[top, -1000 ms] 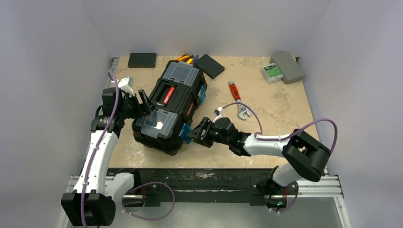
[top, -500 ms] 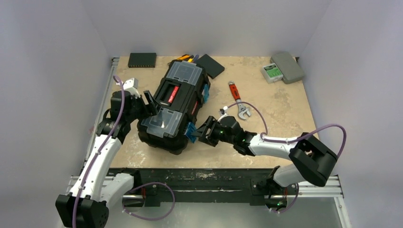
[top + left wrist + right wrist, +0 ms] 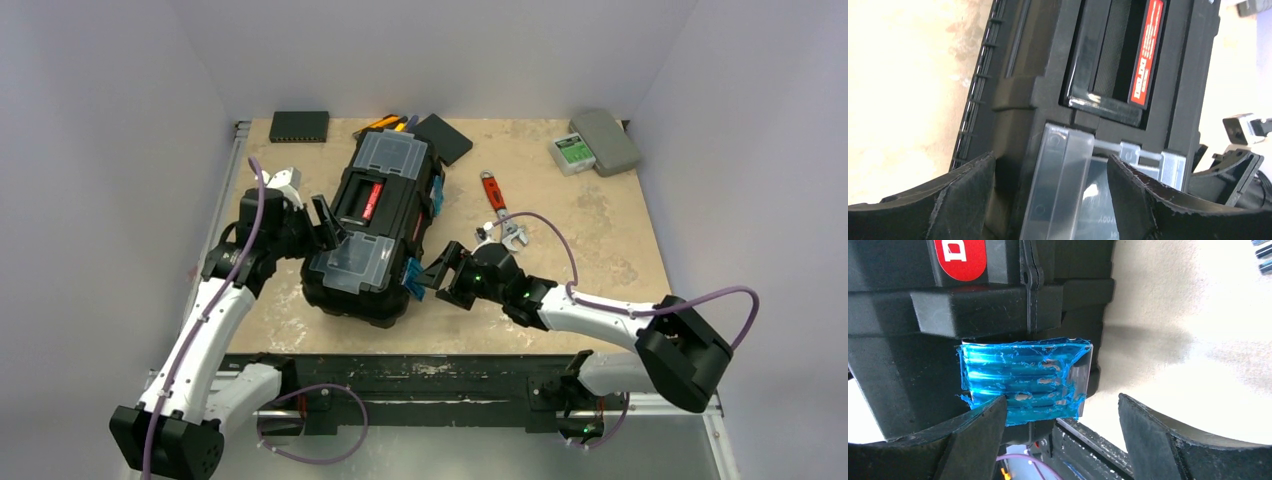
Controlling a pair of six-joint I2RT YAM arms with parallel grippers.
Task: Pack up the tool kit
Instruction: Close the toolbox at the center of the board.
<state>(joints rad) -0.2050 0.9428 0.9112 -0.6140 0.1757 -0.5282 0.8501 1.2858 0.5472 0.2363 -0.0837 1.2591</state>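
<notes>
Toolbox (image 3: 375, 235) near table's (image 3: 590, 230) front edge

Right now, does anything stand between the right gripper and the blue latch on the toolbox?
Nothing visible does. The right gripper stands open directly in front of the blue latch on the side of the toolbox, with no object in the gap. The wrench lies apart on the table, out of the path.

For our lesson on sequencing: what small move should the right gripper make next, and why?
Probably ease the right gripper forward onto the blue latch to flip it: its jaws gape right before it, the toolbox is shut, and the wrench lies outside.
</notes>
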